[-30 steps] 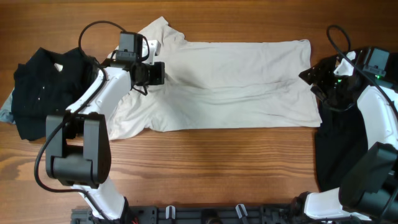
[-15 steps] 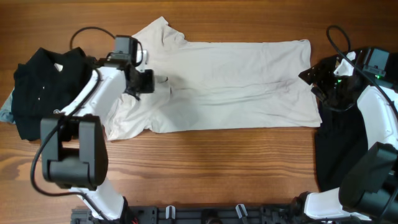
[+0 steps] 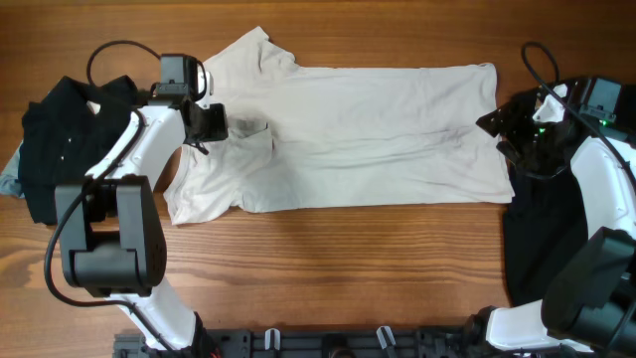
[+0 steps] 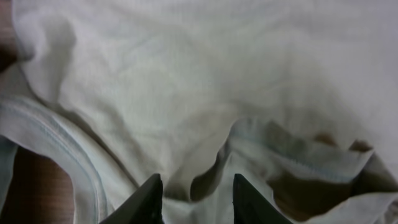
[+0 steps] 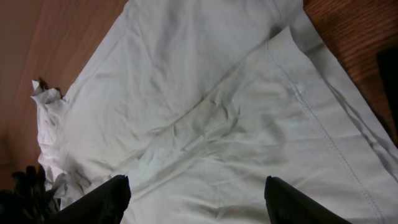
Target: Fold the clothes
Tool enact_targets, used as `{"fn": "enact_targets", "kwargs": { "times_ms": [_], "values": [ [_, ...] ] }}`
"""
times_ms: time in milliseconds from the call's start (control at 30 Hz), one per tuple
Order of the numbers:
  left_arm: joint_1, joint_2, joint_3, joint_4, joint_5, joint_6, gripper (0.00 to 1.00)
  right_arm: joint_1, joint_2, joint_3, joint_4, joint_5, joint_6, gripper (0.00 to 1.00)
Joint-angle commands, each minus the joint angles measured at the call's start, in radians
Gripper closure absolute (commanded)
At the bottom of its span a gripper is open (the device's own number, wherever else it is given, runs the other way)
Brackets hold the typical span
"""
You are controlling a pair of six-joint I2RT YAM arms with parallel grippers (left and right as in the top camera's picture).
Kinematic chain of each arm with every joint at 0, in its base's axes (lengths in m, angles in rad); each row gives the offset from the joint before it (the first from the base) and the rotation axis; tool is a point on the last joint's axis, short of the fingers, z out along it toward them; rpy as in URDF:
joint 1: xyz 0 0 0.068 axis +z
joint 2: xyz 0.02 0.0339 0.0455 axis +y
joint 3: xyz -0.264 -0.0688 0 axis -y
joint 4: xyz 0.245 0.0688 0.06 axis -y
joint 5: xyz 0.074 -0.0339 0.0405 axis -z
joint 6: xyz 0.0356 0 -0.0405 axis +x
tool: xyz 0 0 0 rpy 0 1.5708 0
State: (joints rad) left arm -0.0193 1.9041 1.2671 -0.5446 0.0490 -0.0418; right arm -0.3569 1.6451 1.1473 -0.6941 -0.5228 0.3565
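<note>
Black clothes (image 3: 60, 149) heaped at the worktop's (image 3: 348, 259) far left; left fingers (image 3: 214, 121) narrowly parted at a ridge of the cream T-shirt (image 3: 378, 129), grip impossible to tell. Shirt partly folded, near side turned in over the middle; right fingers (image 3: 502, 124) released over its hem; seemingly other folds left to do.

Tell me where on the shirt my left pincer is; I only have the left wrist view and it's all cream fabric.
Observer: The left pincer is at the left end of the cream T-shirt, between its two sleeves.
Operator: Where's the other arm?
Observer: The right pincer hangs at the opposite end, by the hem, fingers wide apart.
Operator: Anything else around?
Observer: A black garment lies left of the shirt; a second black garment lies at the right edge, past the hem.
</note>
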Motion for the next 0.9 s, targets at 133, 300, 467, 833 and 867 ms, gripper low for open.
{"fn": "enact_targets", "kwargs": {
  "times_ms": [133, 300, 467, 833, 867],
  "values": [
    [0.007, 0.007, 0.010, 0.045, -0.018, 0.012, 0.96, -0.002, -0.007, 0.013, -0.006, 0.010, -0.014, 0.25],
    [0.026, 0.007, 0.010, 0.021, -0.021, 0.011, 0.96, -0.002, -0.007, 0.013, -0.006, 0.010, -0.015, 0.25],
    [0.062, -0.021, 0.045, 0.027, -0.018, 0.000, 0.96, -0.002, -0.007, 0.013, -0.005, 0.010, -0.014, 0.25],
    [0.067, -0.009, 0.027, -0.039, 0.056, 0.043, 0.53, -0.002, -0.007, 0.013, -0.015, 0.011, -0.016, 0.25],
    [0.067, -0.009, 0.012, -0.038, 0.079, 0.058, 0.50, -0.002, -0.007, 0.013, -0.013, 0.011, -0.016, 0.25]
  ]
}}
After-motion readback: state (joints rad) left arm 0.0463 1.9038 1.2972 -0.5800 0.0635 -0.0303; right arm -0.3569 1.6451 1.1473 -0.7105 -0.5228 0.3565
